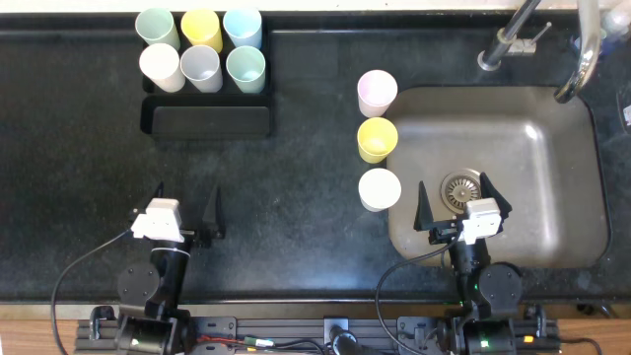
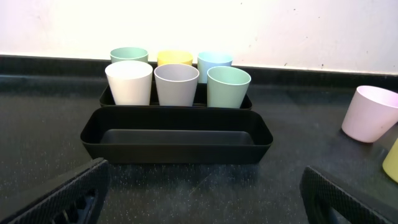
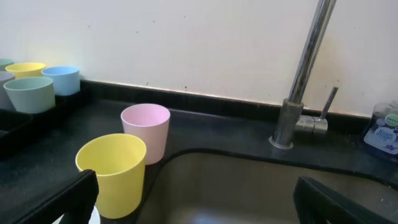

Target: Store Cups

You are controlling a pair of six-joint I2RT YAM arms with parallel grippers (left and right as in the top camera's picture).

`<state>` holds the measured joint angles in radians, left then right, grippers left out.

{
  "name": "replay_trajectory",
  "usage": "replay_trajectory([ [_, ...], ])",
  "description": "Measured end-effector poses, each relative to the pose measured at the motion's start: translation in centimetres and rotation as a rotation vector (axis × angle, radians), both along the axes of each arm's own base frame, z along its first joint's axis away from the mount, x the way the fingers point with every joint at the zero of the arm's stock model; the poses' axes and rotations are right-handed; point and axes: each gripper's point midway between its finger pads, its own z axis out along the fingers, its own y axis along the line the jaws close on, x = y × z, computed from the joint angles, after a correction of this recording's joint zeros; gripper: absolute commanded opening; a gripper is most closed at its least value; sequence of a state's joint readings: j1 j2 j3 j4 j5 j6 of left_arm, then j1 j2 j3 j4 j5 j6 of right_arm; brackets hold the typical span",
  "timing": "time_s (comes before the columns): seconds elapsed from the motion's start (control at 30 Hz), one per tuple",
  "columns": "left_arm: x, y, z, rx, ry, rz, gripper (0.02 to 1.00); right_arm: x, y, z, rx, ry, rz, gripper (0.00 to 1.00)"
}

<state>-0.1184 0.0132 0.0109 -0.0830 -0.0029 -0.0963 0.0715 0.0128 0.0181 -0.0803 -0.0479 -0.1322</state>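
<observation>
White cup (image 1: pixel 379 188) stands beside my right hand (image 1: pixel 458 197), by the left edge of the sink; my left hand (image 1: pixel 187 202) sits farther off; both have fingers apart.

Left tool (image 1: pixel 186 199), right tool (image 1: pixel 458 194): fingers spread wide, both empty.

Two mint cups (image 1: pixel 156 26) (image 1: pixel 245 68), two yellow cups (image 1: pixel 200 28) (image 1: pixel 377 139), two white cups (image 1: pixel 161 66) (image 1: pixel 380 188), one blue cup (image 1: pixel 243 26), one grey cup (image 1: pixel 201 67) and one pink cup (image 1: pixel 377 91), nine altogether. There are three black trays (image 1: pixel 222 47) (image 1: pixel 207 121), one sink (image 1: pixel 537 187), one tap (image 1: pixel 513 35) and one soap bottle (image 3: pixel 385 130).
</observation>
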Motion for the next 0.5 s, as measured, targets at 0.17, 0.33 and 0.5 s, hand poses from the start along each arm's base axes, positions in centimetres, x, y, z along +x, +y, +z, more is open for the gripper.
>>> replay_trajectory([
  [0.17, -0.07, -0.58, 0.08, -0.073, 0.006, -0.028, 1.0, 0.0, 0.02, 0.0, 0.0, 0.0, 0.001, 0.998],
  [0.33, -0.12, -0.9, 0.11, -0.147, 0.016, -0.04, 1.0, 0.0, 0.01, 0.01, 0.0, 0.0, 0.001, 0.998],
  [0.5, -0.13, -0.95, 0.12, -0.171, 0.02, -0.041, 0.998, 0.0, 0.0, 0.01, 0.0, 0.0, 0.0, 0.998],
])
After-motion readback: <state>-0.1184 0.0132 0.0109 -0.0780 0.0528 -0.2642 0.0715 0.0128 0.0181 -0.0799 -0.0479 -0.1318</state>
